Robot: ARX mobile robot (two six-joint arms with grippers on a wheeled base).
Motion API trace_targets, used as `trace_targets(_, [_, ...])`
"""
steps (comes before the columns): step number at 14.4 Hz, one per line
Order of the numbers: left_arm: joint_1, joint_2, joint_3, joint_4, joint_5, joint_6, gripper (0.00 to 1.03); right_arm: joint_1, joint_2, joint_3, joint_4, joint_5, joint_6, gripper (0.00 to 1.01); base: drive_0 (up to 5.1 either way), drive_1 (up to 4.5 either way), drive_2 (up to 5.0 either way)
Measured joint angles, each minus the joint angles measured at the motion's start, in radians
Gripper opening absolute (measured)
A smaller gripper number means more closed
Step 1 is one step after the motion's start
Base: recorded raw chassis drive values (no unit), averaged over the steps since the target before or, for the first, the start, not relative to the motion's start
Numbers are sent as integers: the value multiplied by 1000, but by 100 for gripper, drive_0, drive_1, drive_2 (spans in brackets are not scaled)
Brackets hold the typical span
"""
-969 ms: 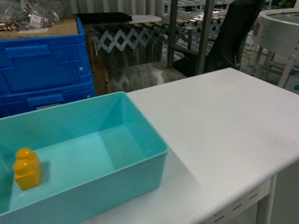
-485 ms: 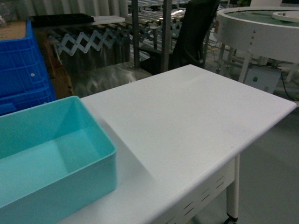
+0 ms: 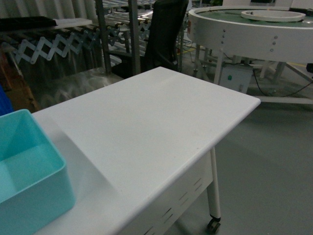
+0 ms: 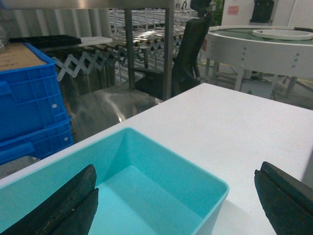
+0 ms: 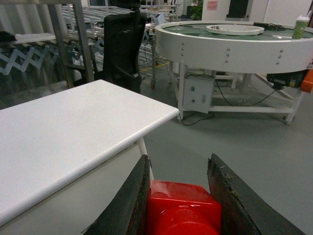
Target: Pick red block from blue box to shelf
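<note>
Sliding leftward in the head view, the blue box (image 3: pixel 29 171) now shows only its corner on the surface (image 3: pixel 146 127); right gripper (image 5: pixel 178 196) jaws clamp the red block (image 5: pixel 183 205) beyond the surface's edge, stud facing the camera; left gripper (image 4: pixel 176 200) jaws gape over the box.

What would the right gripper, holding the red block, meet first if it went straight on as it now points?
Probably nothing soon: ahead of the right gripper and red block lies open grey floor, then the round white platform; depth is unclear.

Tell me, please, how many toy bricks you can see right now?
1: the red block sits between the right gripper fingers, off the white table. The blue box is only partly shown, so another may be hidden.
</note>
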Motion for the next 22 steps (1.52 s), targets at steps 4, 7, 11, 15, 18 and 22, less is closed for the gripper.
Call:
trace_targets(4, [0, 0, 0, 0, 0, 0, 98, 0, 0, 0, 0, 0, 0, 29, -161, -161, -161])
trace_targets(7, [0, 0, 0, 0, 0, 0, 98, 0, 0, 0, 0, 0, 0, 29, -162, -162, -162])
trace_targets(11, [0, 0, 0, 0, 0, 0, 98, 0, 0, 0, 0, 0, 0, 29, -163, -163, -163])
trace_targets(15, [0, 0, 0, 0, 0, 0, 98, 0, 0, 0, 0, 0, 0, 29, -166, -166, -166])
trace_targets(18, [0, 0, 0, 0, 0, 0, 98, 0, 0, 0, 0, 0, 0, 29, -153, -153, -153])
trace_targets(22, [0, 0, 0, 0, 0, 0, 98, 0, 0, 0, 0, 0, 0, 29, -167, -167, -167])
